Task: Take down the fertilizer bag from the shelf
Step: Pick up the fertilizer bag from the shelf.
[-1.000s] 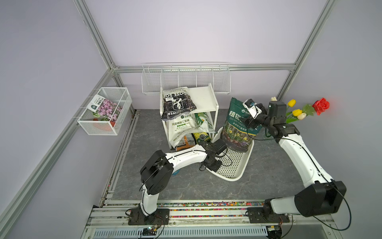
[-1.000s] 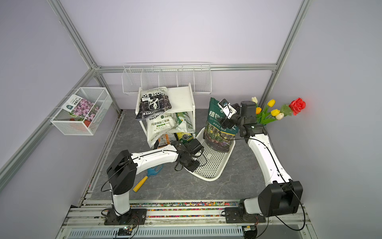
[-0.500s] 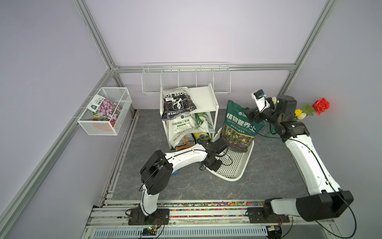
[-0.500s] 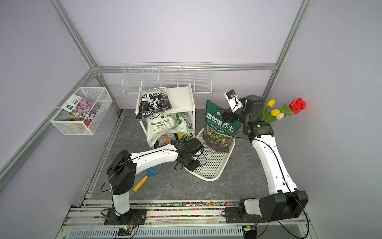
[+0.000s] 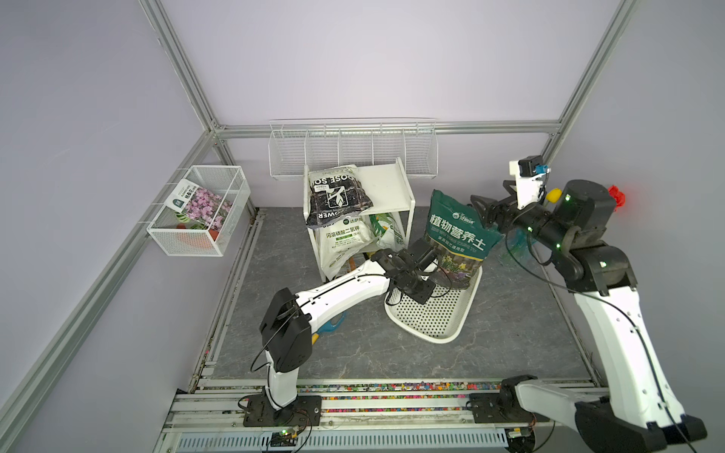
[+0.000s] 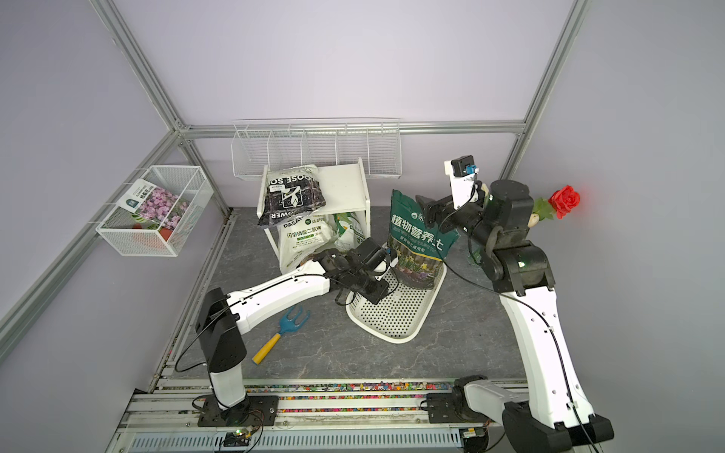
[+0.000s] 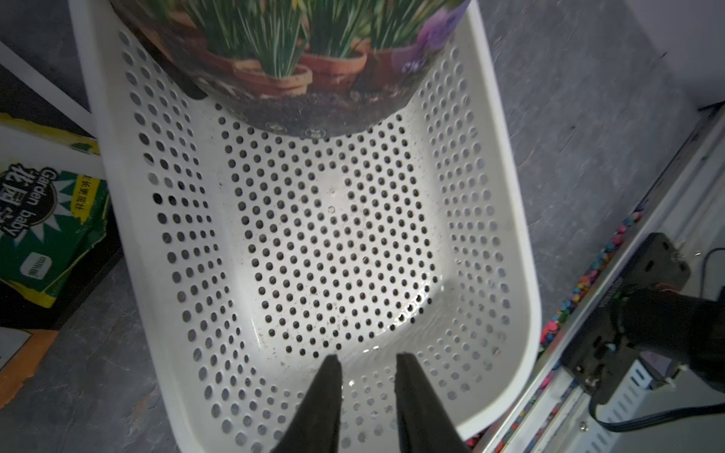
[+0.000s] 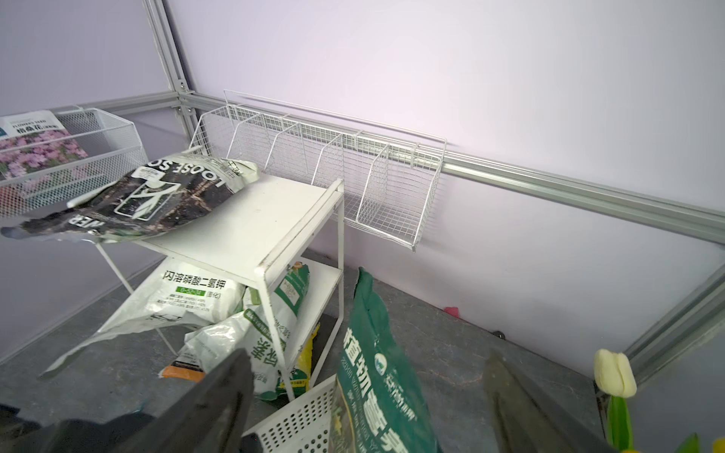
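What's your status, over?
Left gripper open, empty, over perforated basket. Right gripper open at top of green bag. Bag off shelf, standing in basket. Nothing blocking.

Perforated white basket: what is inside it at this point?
A green bag stands at the back end of the basket. Its remaining holed floor shows bare; the patch under the bag is covered.

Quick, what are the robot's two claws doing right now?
Left gripper: a little open, holding nothing, over the white basket.
Right gripper: wide open, gripping nothing, by the top of the green bag.
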Tool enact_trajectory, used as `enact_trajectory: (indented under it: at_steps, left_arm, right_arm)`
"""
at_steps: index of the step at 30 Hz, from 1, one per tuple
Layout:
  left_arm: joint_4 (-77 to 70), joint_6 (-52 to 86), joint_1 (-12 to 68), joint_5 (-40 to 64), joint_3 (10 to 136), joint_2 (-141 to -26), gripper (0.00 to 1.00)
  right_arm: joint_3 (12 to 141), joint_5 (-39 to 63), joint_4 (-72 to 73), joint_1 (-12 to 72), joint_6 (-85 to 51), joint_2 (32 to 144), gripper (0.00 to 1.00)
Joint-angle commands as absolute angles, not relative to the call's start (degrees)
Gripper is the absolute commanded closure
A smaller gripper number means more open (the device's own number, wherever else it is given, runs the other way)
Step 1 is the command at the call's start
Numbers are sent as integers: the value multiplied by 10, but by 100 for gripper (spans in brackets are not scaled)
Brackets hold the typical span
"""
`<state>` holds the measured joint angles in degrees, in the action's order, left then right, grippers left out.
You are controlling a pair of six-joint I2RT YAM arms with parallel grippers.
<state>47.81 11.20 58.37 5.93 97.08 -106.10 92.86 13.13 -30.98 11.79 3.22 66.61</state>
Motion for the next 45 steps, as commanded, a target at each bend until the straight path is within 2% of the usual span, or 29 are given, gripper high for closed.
enact_trajectory:
  at_steps: [1, 5, 7, 10, 12, 15, 21, 24, 29, 33, 40, 45]
  left_arm:
    - [403, 97, 582, 109, 939, -987, 71]
    - [292, 125, 581, 110, 816, -880, 71]
    - [247, 137, 574, 83, 751, -828, 64]
    - [195, 187, 530, 94, 641, -762, 64]
    - [166, 218, 508, 101, 577, -717, 64]
    - [142, 236, 507, 55, 500, -645, 64]
    - [165, 276, 501, -54, 364, -486, 63]
    - [178, 307, 465, -80, 298, -413, 63]
    - [161, 335, 370, -30, 256, -352, 62]
    - [142, 329, 325, -4, 269, -375, 63]
    - [128, 297, 296, 12, 313, -427, 63]
    - [127, 283, 290, 9, 316, -422, 63]
  right_arm:
    - [892, 38, -359, 153, -7, 640, 8]
    - [832, 5, -346, 212, -83, 608, 15]
    - [807, -47, -338, 271, -95, 604, 16]
    - [774, -121, -319, 357, -90, 606, 16]
    - [741, -128, -282, 396, -122, 608, 16]
    - [686, -139, -198, 456, -174, 616, 19]
    - [645, -268, -74, 578, -254, 672, 18]
    - [649, -271, -32, 593, -309, 717, 17]
    - [685, -246, -4, 598, -305, 777, 17]
    - [722, -211, 21, 600, -266, 803, 17]
    - [791, -189, 51, 599, -248, 838, 16]
    - [785, -167, 79, 602, -364, 873, 16]
